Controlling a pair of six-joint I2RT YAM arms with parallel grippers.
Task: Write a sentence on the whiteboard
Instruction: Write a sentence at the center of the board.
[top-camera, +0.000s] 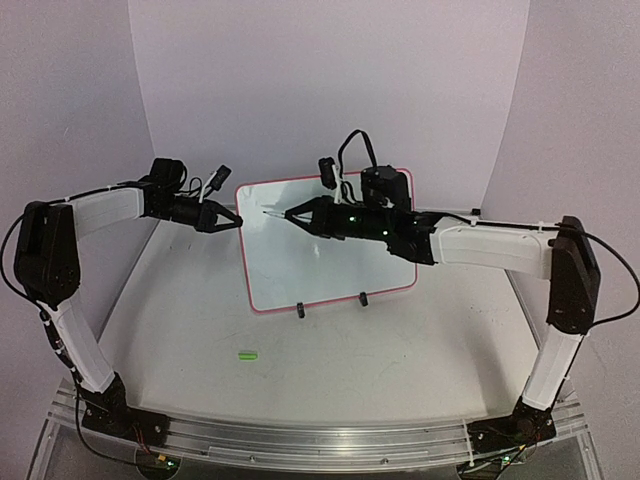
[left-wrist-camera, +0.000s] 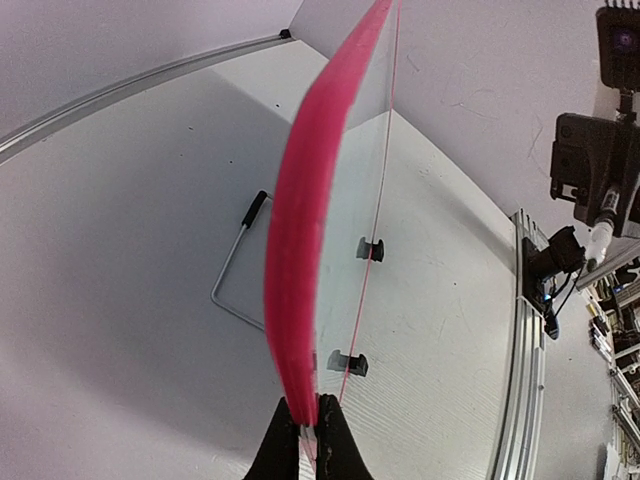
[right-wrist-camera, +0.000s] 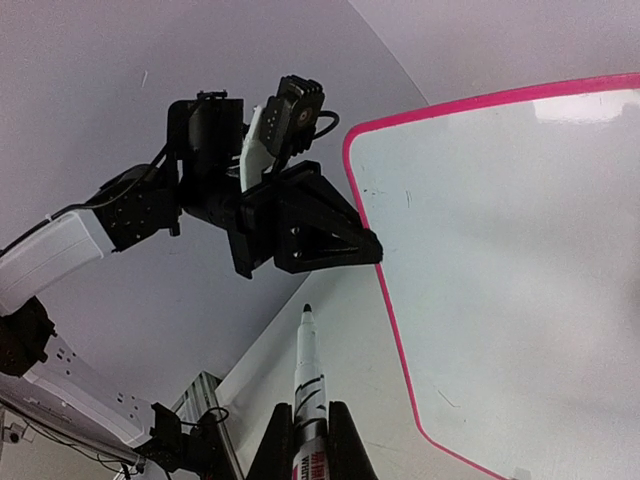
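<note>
A metal rail runs along the near edge of the worktop. Just beyond it, left of centre, lies a small green piece, well apart from everything else. Farther in, about midway between the left and right edges, the whiteboard stands on two black clip feet, its face turned toward the near edge. The left gripper is clamped on the pink frame at the board's left edge, near the upper corner. The right gripper reaches in from the right edge, closed around a marker whose dark tip points at the upper left of the board; whether the tip touches cannot be told. Behind the board a bent wire rod with a black end lies flat.
</note>
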